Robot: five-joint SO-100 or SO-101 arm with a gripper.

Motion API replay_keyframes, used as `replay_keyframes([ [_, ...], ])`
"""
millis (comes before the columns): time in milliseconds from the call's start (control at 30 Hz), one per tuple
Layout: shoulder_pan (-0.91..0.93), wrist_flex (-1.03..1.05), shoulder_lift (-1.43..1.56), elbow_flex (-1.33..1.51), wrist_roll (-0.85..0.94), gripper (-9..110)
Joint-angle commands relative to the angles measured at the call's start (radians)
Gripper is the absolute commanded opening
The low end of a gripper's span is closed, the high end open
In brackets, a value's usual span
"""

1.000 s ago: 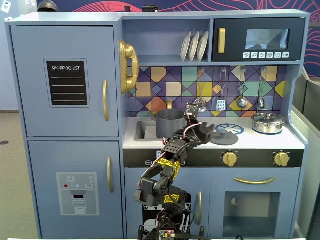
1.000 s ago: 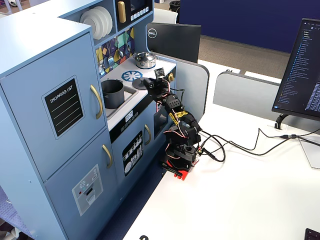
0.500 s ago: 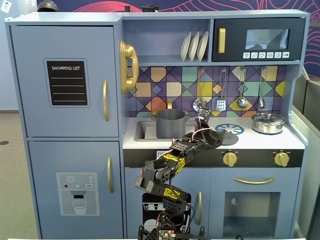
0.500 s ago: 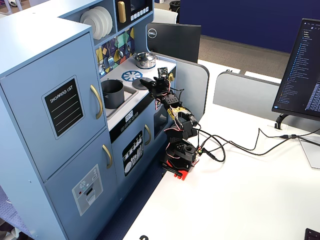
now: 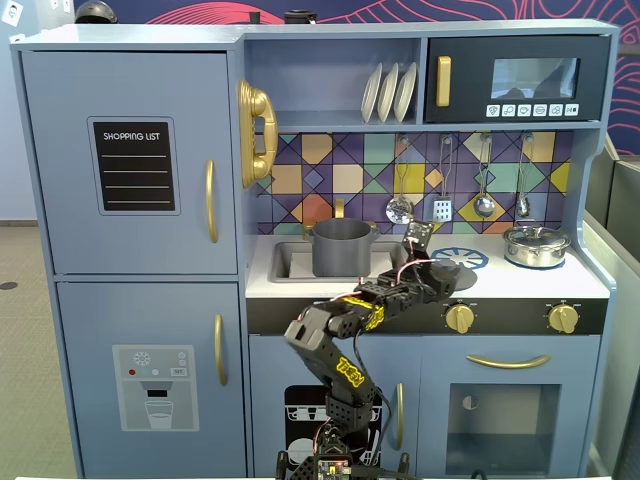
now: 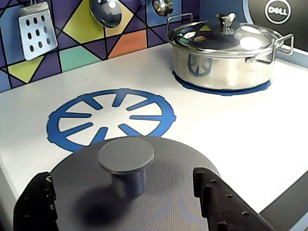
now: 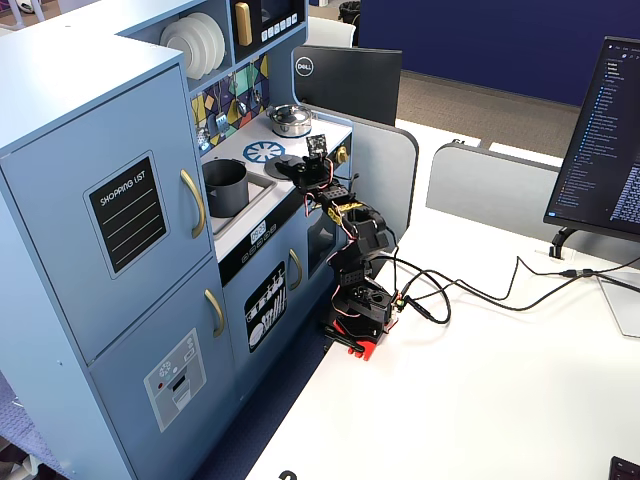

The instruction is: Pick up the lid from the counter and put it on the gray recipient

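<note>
The toy kitchen has pale blue cabinet doors with gold handles and a black panel marked "SHOPPING LIST". A gold telephone handset hangs on the side of the upper cabinet. White plates stand on edge in the open shelf, beside a microwave with a gold handle. A spatula and ladles hang against the multicoloured tile backsplash. On the white counter, a shiny silver pot with its own lid sits on a blue burner ring, and a second blue burner ring lies near it, bare at its centre. Two gold knobs sit on the front panel. A monitor stands on the white desk.
</note>
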State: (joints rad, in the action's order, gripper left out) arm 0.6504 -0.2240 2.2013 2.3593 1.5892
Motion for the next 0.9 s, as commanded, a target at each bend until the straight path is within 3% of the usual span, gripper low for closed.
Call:
replay_keyframes([
  [0, -0.005, -0.049, -0.049, -0.104, 0.006, 29],
  [667, -0.041, -0.115, -0.333, -0.281, 0.006, 24],
  [800, -0.058, -0.12, -0.353, -0.281, 0.017, 0],
  [867, -0.061, -0.123, -0.354, -0.281, -0.008, 0],
])
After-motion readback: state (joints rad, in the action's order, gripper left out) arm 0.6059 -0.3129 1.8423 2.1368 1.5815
